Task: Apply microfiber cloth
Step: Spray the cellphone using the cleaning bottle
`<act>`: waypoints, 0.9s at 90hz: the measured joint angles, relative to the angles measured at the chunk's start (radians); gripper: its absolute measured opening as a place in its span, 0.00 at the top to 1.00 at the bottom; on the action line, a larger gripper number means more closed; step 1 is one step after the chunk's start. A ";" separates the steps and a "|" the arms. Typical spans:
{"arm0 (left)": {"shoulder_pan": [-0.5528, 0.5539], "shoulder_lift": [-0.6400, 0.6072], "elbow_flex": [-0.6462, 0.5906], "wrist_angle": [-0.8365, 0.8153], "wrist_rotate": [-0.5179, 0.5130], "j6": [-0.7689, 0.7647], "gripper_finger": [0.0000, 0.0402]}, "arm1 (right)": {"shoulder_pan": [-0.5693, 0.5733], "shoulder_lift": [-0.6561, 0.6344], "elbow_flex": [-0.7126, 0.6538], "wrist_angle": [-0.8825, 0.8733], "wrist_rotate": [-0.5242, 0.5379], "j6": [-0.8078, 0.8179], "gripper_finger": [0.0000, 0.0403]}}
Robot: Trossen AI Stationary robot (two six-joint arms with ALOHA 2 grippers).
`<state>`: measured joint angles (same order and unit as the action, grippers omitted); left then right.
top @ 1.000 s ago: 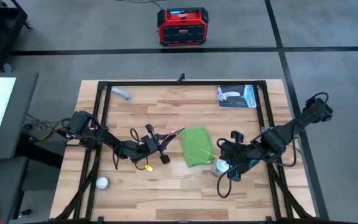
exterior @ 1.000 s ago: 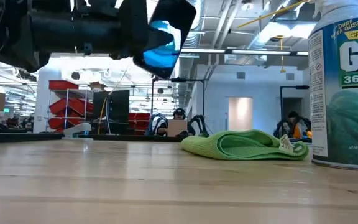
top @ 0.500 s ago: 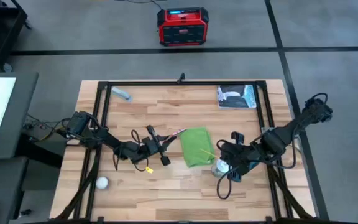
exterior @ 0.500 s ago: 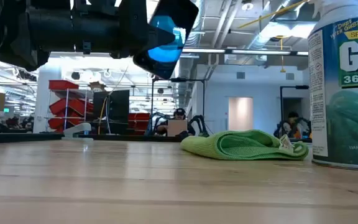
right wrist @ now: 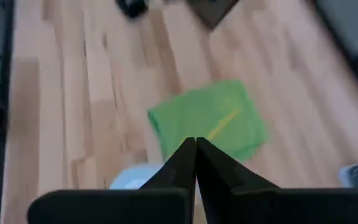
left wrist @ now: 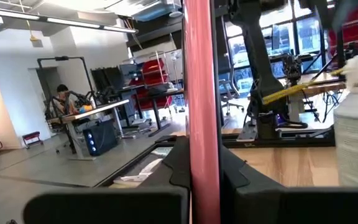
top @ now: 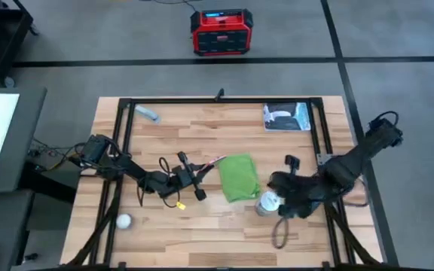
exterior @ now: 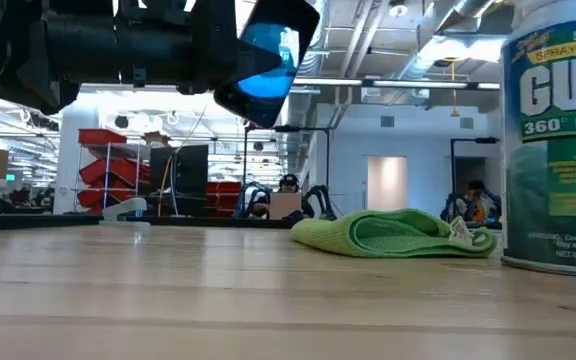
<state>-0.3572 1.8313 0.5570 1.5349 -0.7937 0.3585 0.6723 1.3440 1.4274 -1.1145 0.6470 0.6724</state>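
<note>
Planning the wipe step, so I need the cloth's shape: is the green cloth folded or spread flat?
Folded. In the low view the microfiber cloth shows stacked layers with a rounded fold; from above it is a compact rectangle.

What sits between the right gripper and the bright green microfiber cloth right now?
In the high view, only the white-topped spray can stands near that stretch, beside the right gripper, just off the bright green microfiber cloth; otherwise bare wood.

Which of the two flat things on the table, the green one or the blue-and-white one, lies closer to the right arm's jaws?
The green microfiber cloth, lying mid-table just beside the right gripper and the spray can. The blue-and-white packet sits far off at the back edge.
</note>
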 joint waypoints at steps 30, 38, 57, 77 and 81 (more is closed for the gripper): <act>0.000 0.000 -0.001 0.000 -0.002 0.004 0.99 | 0.022 0.015 0.006 -0.381 0.097 0.376 1.00; -0.004 0.000 -0.001 0.000 -0.005 0.007 0.99 | 0.065 0.019 0.005 -0.466 0.151 0.533 1.00; -0.037 -0.001 -0.023 0.039 -0.006 0.022 0.99 | 0.256 0.019 -0.098 -0.428 0.269 0.781 1.00; -0.081 -0.011 -0.040 0.036 -0.010 0.011 0.99 | 0.455 0.019 -0.337 -0.284 0.325 1.173 1.00; -0.088 -0.011 -0.041 0.034 -0.010 0.011 0.99 | 0.485 0.020 -0.387 -0.204 0.359 1.202 1.00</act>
<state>-0.4454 1.8198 0.5159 1.5688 -0.8040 0.3691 1.1569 1.3637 1.0407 -1.3186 1.0064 1.8746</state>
